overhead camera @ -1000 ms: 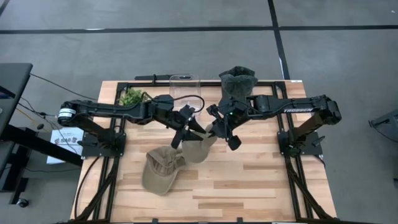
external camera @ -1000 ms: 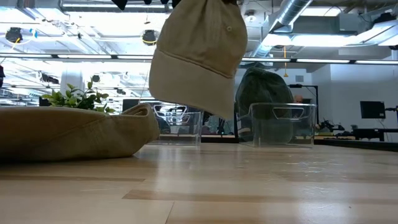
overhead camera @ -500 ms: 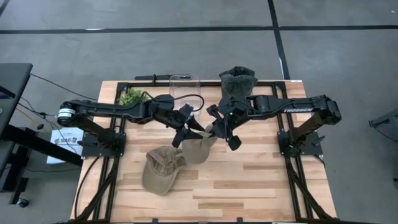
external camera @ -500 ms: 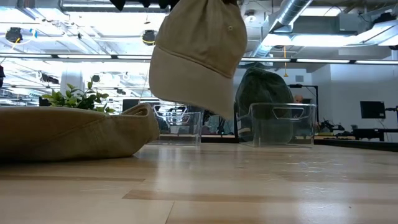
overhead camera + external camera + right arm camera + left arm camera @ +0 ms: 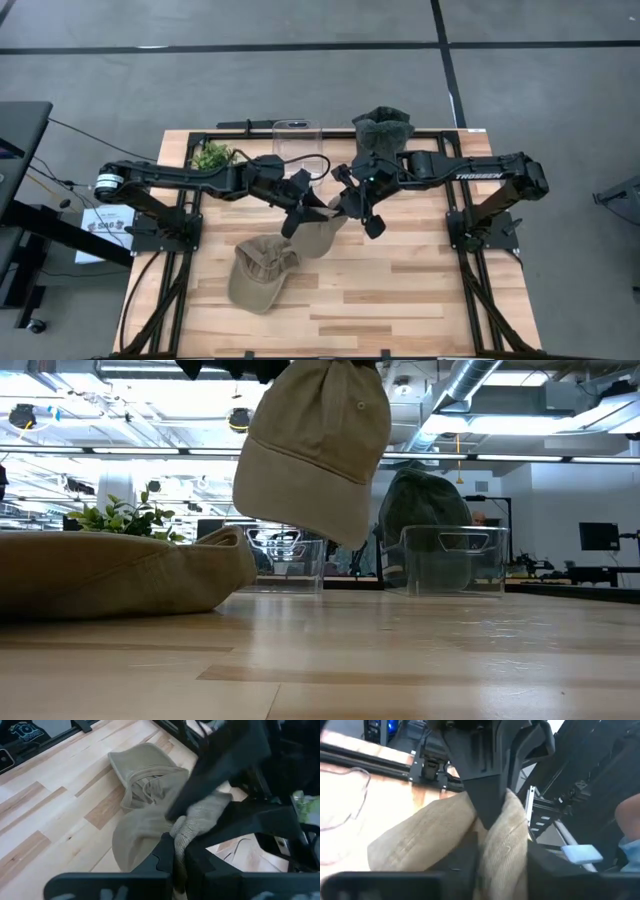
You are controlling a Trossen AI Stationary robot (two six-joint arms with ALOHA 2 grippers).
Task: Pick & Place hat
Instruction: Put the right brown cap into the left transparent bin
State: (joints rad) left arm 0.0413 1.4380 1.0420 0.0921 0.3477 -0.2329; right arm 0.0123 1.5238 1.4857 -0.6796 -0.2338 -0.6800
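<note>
Looking down at the wooden tabletop (image 5: 400, 300), you see both arms meeting over the middle. They have one tan hat (image 5: 318, 232) between them. It hangs up in the air, off the wood, as the low view shows.

A second tan hat (image 5: 258, 275) lies flat on the tabletop, near and to the left. Nobody is touching it. A dark green hat (image 5: 382, 131) already sits at the far side, on a clear box (image 5: 452, 560). Another clear box (image 5: 296, 135) to its left looks free.

So I think you are about halfway with this hat. It is picked up, but it is not put down yet. It may be meant for the free box. The flat hat is left to do too.

Your right gripper (image 5: 176, 851) is pinched tight on the hat's cloth. Your left gripper (image 5: 300, 207) is right at the same hat, with a fold of cloth at one finger (image 5: 485, 795). I cannot tell if it is squeezing or loose.
</note>
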